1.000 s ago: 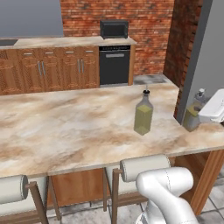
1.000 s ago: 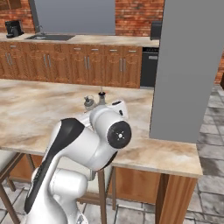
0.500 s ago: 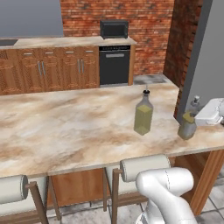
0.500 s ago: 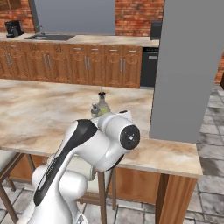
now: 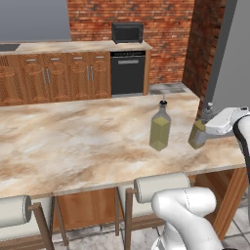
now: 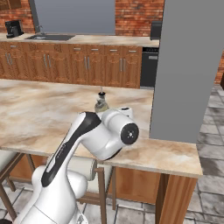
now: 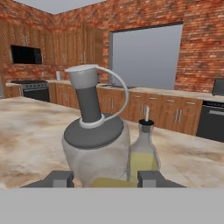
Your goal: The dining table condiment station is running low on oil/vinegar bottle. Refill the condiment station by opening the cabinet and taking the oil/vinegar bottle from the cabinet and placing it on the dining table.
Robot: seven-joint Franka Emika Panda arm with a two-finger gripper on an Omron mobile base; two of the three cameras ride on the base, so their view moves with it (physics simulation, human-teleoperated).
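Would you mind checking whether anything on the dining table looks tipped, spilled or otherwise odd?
Nothing stands out. The gripper holds the small bottle upright near the table's right end, beside the taller square bottle, also upright. No spill shows on the stone top.

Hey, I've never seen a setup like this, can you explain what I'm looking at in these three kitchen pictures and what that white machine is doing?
It's a rendered kitchen with a white robot arm on a base that can drive. Two pictures come from cameras on that base, behind the arm to its left and right. The third comes from a camera on its hand, looking along the fingers.

The long marbled surface is the dining table, with white-cushioned stools tucked under it. A taller square bottle of yellow liquid stands on it.

The hand grips the small oil/vinegar bottle near the table's right end, beside the square one. Its fingers sit on either side of the glass. Whether the bottle rests on the table yet is hard to tell.
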